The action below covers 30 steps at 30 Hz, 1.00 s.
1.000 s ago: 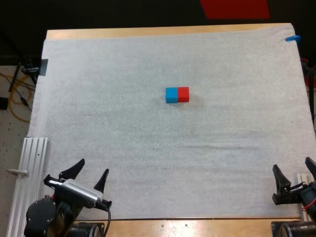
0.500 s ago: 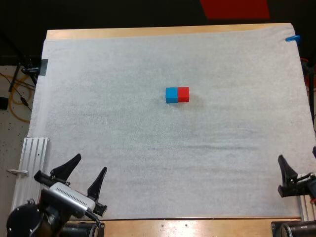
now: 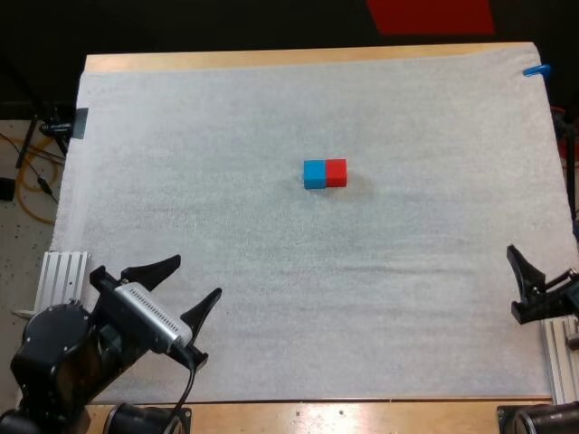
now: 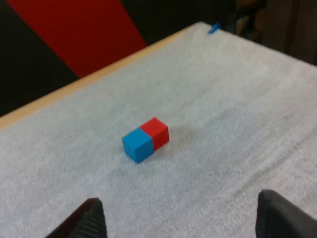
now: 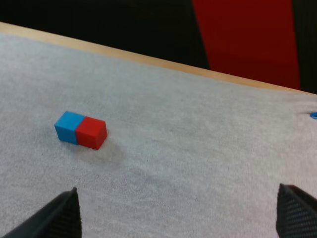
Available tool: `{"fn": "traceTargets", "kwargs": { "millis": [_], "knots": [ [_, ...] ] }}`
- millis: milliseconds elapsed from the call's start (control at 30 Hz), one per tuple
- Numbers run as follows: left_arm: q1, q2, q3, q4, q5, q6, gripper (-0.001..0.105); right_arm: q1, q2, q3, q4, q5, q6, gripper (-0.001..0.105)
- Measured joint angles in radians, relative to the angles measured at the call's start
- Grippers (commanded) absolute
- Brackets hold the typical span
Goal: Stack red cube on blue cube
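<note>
Nearest us, at the near edge of the white mat, our left gripper stands with its fingers spread wide and nothing between them. Our right gripper, at the mat's right edge, is likewise spread and empty. Well beyond both, near the mat's middle, the blue cube and the red cube sit flat on the mat, side by side and touching, red toward our right. Farthest, the wooden bench shows past the mat.
</note>
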Motion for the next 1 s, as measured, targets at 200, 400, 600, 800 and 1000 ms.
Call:
{"fn": "traceTargets", "kwargs": {
  "millis": [200,400,600,800,1000],
  "knots": [
    [0.0,0.009,0.0,0.002,0.0,0.012,0.063,0.013,0.123,-0.063,-0.007,-0.001,-0.097,0.077],
    [0.0,0.009,0.0,0.002,0.0,0.012,0.063,0.037,0.286,-0.135,-0.05,-0.016,-0.186,0.077],
    [0.0,0.009,0.0,0.002,0.0,0.012,0.063,0.097,0.488,-0.22,-0.091,-0.018,-0.287,0.077],
    [0.0,0.009,0.0,0.002,0.0,0.012,0.063,0.098,0.661,-0.32,-0.127,-0.016,-0.421,0.077],
    [0.0,0.009,0.0,0.002,0.0,0.012,0.063,0.098,0.811,-0.443,-0.128,0.013,-0.514,0.077]
  ]
}}
